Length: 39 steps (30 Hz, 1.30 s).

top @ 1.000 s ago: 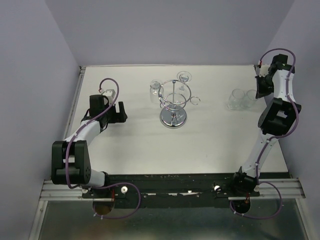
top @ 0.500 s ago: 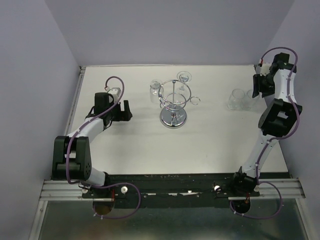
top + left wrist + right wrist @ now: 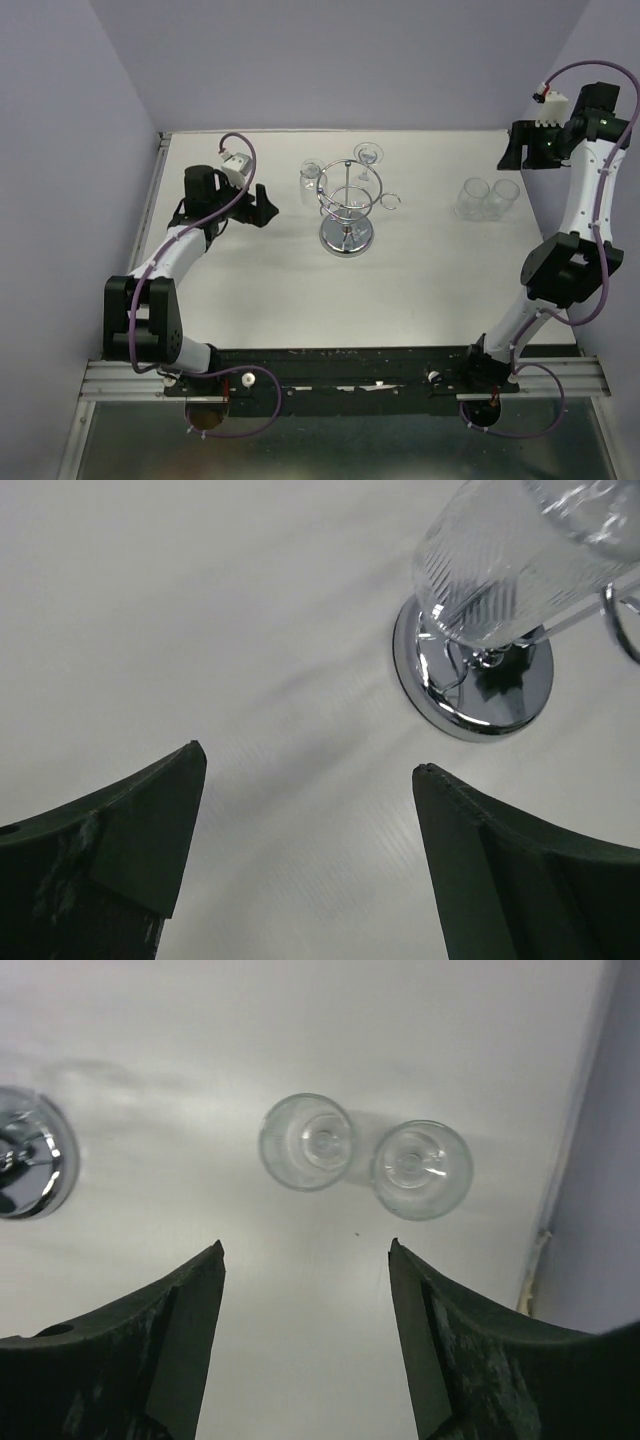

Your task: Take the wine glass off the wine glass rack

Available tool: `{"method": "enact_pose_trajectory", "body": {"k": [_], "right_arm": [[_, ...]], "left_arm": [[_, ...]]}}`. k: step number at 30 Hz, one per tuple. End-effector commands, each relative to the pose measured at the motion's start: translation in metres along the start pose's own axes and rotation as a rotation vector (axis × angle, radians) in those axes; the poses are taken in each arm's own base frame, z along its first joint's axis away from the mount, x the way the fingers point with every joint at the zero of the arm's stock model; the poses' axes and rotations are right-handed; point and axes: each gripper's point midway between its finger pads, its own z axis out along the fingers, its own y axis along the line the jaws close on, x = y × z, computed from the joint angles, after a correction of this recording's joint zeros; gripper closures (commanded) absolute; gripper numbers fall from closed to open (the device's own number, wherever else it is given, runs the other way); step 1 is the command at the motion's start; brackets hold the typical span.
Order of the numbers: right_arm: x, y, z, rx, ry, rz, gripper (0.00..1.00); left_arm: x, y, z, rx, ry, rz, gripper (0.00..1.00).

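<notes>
The wine glass I want hangs from the wine glass rack at about ten o'clock of its central post. What looks like a second glass hangs at about one o'clock. My left gripper sits at nine o'clock of the wine glass, near it but not touching, jaws spread wide and empty. From the wrist the ribbed bowl shows up and to the right of my fingers, not between them.

That offset is my main worry. If I close from here I could clip the bowl on one side and swing it against the wire. Pulling sideways before the foot clears its loop would probably drag the whole rack, since its round base only rests on the table, or shake the second glass loose. Smooth glass may also slip in a light pinch (and a hard one risks cracking it).

My right gripper hangs open and empty above two glasses standing at three o'clock of the rack, so a careless descent there could topple them.
</notes>
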Motion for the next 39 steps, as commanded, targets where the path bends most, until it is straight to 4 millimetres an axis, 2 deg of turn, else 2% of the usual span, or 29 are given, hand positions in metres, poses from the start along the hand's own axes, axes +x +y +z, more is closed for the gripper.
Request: {"method": "enact_pose_trajectory", "body": {"k": [1, 2, 3, 5, 7, 8, 11, 13, 14, 16, 19, 21, 25, 30, 39], "right_arm": [[-0.019, 0.062, -0.034, -0.235, -0.141, 0.055, 0.14], [-0.025, 0.071, -0.039, -0.256, -0.169, 0.062, 0.09], [-0.033, 0.083, -0.047, -0.276, -0.203, 0.054, 0.0], [-0.045, 0.112, -0.06, -0.316, -0.259, -0.004, 0.0], [-0.06, 0.132, -0.076, -0.32, -0.35, -0.072, 0.0], [-0.068, 0.141, -0.086, -0.324, -0.407, -0.118, 0.0], [-0.091, 0.168, -0.128, -0.26, -0.708, -0.341, 0.0], [-0.094, 0.185, -0.148, -0.176, -0.87, -0.467, 0.0], [-0.091, 0.195, -0.15, -0.163, -0.905, -0.502, 0.0], [-0.085, 0.211, -0.143, -0.199, -0.887, -0.536, 0.0], [-0.072, 0.236, -0.119, -0.287, -0.807, -0.56, 0.0], [-0.066, 0.244, -0.106, -0.313, -0.779, -0.551, 0.0], [-0.059, 0.255, -0.095, -0.347, -0.738, -0.535, 0.0], [-0.056, 0.252, -0.092, -0.321, -0.708, -0.56, 0.0], [-0.049, 0.251, -0.085, -0.33, -0.664, -0.543, 0.0]], "left_arm": [[-0.061, -0.026, -0.007, 0.159, -0.09, 0.268, 0.01], [-0.061, -0.027, -0.007, 0.181, -0.068, 0.275, 0.01], [-0.063, -0.029, -0.007, 0.204, -0.068, 0.281, 0.01], [-0.065, -0.032, -0.007, 0.236, -0.078, 0.293, 0.01], [-0.066, -0.037, -0.007, 0.269, -0.103, 0.307, 0.01], [-0.072, -0.041, -0.006, 0.287, -0.143, 0.334, 0.01], [-0.081, -0.048, -0.004, 0.34, -0.208, 0.385, 0.01], [-0.091, -0.048, -0.001, 0.354, -0.227, 0.399, 0.01], [-0.093, -0.05, 0.001, 0.366, -0.228, 0.402, 0.01], [-0.097, -0.053, 0.004, 0.384, -0.236, 0.42, 0.01], [-0.094, -0.063, 0.009, 0.416, -0.238, 0.477, 0.01], [-0.086, -0.071, 0.015, 0.435, -0.224, 0.523, 0.01], [-0.069, -0.08, 0.031, 0.442, -0.181, 0.618, 0.01], [-0.065, -0.077, 0.047, 0.386, -0.213, 0.697, 0.01], [-0.066, -0.075, 0.071, 0.358, -0.254, 0.671, 0.02]]}}
